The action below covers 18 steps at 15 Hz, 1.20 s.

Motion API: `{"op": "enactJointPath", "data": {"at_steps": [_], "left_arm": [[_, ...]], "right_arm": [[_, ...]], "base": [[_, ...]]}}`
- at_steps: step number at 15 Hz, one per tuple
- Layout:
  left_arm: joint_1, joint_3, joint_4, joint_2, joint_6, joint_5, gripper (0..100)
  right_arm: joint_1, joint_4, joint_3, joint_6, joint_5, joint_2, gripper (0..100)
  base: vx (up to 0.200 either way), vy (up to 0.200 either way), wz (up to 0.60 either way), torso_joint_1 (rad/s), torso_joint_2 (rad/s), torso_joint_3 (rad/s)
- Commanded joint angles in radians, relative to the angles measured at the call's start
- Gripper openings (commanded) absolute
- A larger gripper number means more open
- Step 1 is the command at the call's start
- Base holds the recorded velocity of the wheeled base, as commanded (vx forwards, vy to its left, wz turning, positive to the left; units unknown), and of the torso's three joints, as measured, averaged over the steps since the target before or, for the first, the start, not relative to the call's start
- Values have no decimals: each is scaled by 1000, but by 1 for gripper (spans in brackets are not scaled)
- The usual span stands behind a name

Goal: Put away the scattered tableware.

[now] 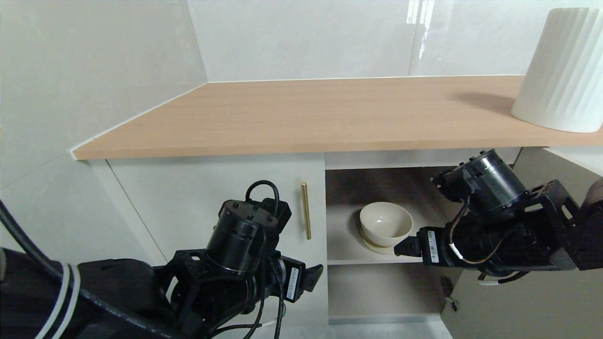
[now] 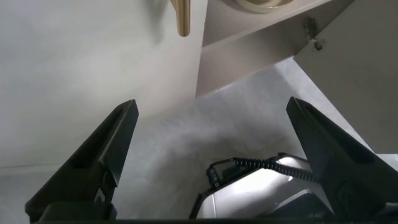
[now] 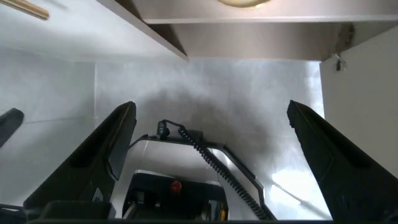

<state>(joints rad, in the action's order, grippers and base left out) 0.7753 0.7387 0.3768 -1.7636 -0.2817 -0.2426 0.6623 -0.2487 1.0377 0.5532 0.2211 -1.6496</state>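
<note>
Bowl point(image 1: 386, 224) sits on plate point(image 1: 377, 246), mid-shelf point(image 1: 344, 245), close to its front edge. Right gripper point(image 1: 406, 246) spread wide, empty, out in front of the cabinet, well clear of the plate. Left gripper point(image 1: 313, 278) also spread and empty, below the closed door's handle point(image 1: 305, 210).

Bright, even light, glare on tiles point(image 1: 419, 23), shadowed cabinet point(image 1: 344, 188)

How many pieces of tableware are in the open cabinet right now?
2: a cream bowl on the upper shelf, and a plate directly under it. The right arm covers part of that shelf, so more may be hidden.
</note>
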Motion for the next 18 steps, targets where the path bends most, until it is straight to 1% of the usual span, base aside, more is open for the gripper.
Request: {"op": "enactJointPath", "data": {"at_steps": [1,18], "left_arm": [[1,1,1,-2,-1,0,100],[1,-1,-1,-8,-1,0,100]], "right_arm": [[5,-1,-4,-2,0,7,100],[8,-3,-4,-4,1,5,100]], "base": [[-200,0,0,2,7,2],[-200,0,0,1,1,4]]}}
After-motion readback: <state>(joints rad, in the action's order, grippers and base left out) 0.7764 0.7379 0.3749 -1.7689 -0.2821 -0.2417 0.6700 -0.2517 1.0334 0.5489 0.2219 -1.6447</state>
